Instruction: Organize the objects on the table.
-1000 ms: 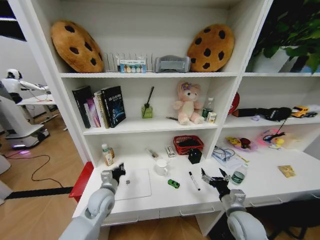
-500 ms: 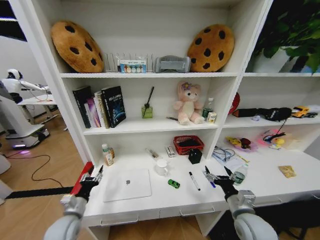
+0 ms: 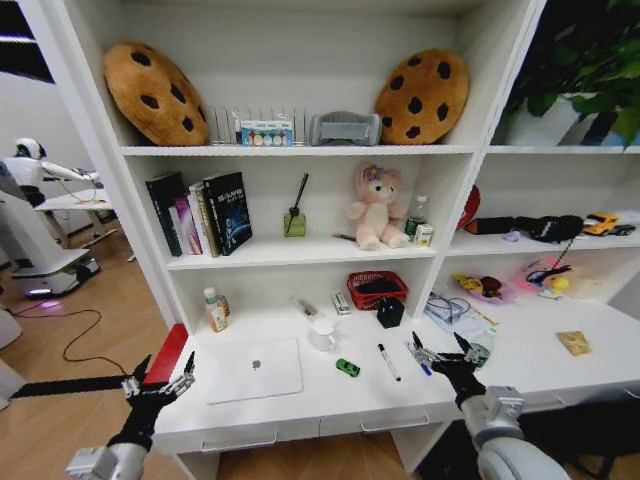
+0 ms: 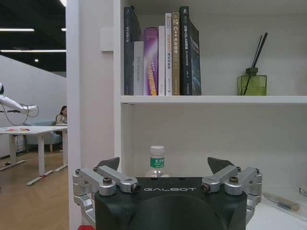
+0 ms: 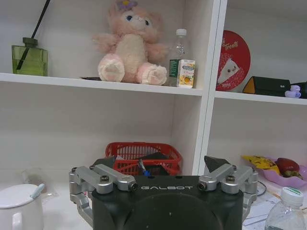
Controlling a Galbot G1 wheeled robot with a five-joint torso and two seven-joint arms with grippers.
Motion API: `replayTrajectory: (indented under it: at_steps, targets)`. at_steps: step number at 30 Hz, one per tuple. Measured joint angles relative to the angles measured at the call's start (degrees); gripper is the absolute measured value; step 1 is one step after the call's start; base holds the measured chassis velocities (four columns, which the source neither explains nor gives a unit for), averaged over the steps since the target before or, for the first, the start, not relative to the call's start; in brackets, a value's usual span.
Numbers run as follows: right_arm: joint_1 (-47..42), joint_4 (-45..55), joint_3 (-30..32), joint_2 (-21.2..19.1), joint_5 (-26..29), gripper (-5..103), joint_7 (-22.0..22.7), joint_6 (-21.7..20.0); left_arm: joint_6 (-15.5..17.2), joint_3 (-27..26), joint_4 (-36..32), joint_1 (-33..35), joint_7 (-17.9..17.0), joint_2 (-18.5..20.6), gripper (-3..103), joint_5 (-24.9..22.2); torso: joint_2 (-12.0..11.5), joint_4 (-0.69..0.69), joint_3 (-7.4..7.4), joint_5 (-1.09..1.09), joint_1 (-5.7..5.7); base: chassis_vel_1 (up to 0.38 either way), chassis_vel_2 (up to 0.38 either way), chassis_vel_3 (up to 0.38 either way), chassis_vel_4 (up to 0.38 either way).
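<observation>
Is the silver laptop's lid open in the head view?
No, the silver laptop lies shut and flat on the table, its lid logo facing up, left of the tiny green toy car.

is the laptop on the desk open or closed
Closed. The silver laptop lies flat on the white desk, lid down, logo facing up.

Both arms grey, rounded shells at lower frame corners. Left gripper [image 4: 166, 168] and right gripper [image 5: 162, 165]: black block body with white "GALBOT" lettering, silver metal linkage bars with dark screw heads, black wedge-shaped fingertips [image 4: 220, 164].
</observation>
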Motion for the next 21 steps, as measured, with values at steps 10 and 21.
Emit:
replayTrajectory:
  at_steps: [10,21]
  targets:
    - [-1.2,1.0,-0.7,0.5,-1.2,100,0.2,0.0,0.2,-0.2,0.5,-0.4,-0.3,0.0,100,0.9,0.0,0.0,0.0,-0.01,0.0,0.0,0.0,0.0,0.0]
    - [-1.3,1.4,0.0,0.7,0.5,100,-0.8,-2.4,0.3,-0.1,0.6,-0.5,-0.4,0.1,100,0.9,0.0,0.0,0.0,0.0,0.0,0.0,0.0,0.0,0.0]
